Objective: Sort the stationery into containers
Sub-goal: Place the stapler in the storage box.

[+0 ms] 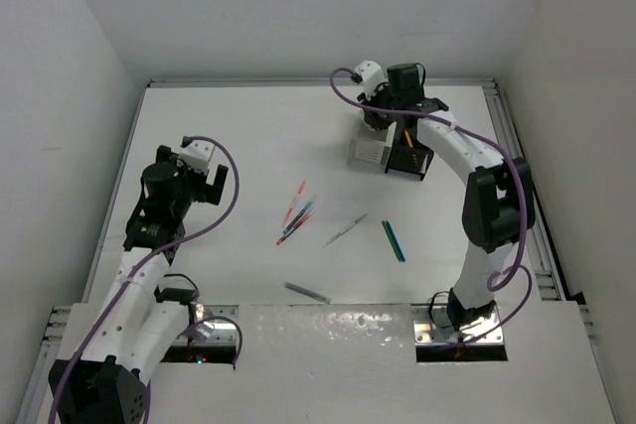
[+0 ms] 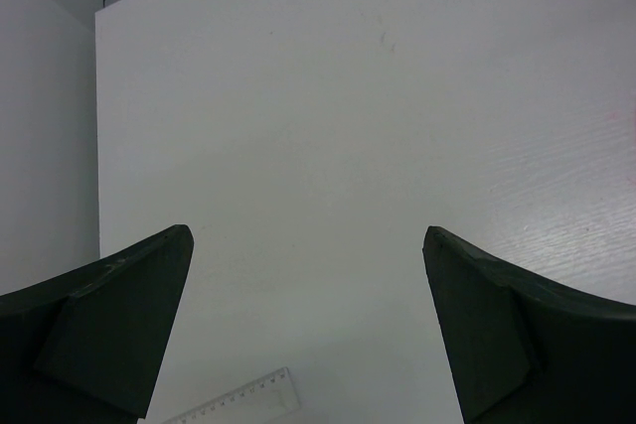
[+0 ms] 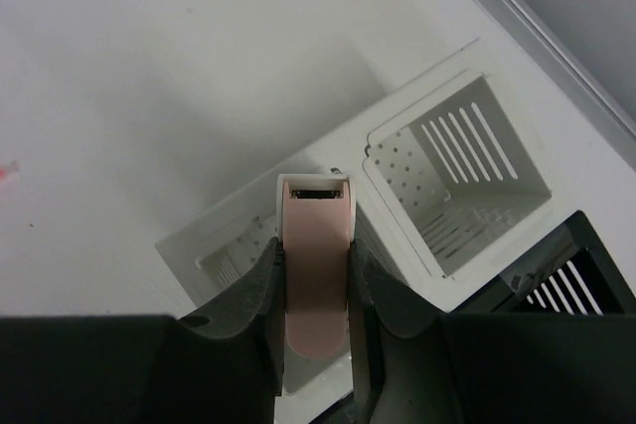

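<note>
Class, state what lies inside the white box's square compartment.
Only slatted and dotted walls and bare floor show inside the white box; the pink stapler hides part of its neighbouring section.

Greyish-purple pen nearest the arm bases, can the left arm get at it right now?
Probably yes: the left fingers are open and empty, with only white table between them and the greyish-purple pen.

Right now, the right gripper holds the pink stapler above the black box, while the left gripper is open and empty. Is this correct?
Only the box is wrong. The right wrist view shows the right gripper shut on the pink stapler above the white box; the black box stands beside it. The left gripper is open and empty, as you said.
</note>
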Robot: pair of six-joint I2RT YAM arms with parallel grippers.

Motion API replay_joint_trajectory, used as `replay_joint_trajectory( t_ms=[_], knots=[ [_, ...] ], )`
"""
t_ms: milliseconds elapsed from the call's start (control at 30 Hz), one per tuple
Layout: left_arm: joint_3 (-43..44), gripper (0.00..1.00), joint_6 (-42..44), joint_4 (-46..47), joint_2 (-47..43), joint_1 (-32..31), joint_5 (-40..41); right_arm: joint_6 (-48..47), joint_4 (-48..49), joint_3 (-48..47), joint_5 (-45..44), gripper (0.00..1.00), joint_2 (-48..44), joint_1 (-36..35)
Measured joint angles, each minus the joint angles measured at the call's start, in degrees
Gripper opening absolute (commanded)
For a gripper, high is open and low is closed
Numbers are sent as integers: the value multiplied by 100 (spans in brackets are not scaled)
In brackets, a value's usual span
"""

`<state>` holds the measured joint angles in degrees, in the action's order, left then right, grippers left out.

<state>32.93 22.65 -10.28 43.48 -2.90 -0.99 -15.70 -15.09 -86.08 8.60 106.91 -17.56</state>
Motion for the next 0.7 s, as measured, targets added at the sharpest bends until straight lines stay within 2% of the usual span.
replay_joint_trajectory(
  t_ms=[333,400,700],
  knots=[
    [0,100,2,15,2,74,-2,-269,2,337,-133,1,61,24],
    [0,100,2,22,2,74,-4,-278,2,337,-162,10,85,24],
    [0,100,2,22,2,74,-4,-271,4,337,-269,29,142,22]
  ],
)
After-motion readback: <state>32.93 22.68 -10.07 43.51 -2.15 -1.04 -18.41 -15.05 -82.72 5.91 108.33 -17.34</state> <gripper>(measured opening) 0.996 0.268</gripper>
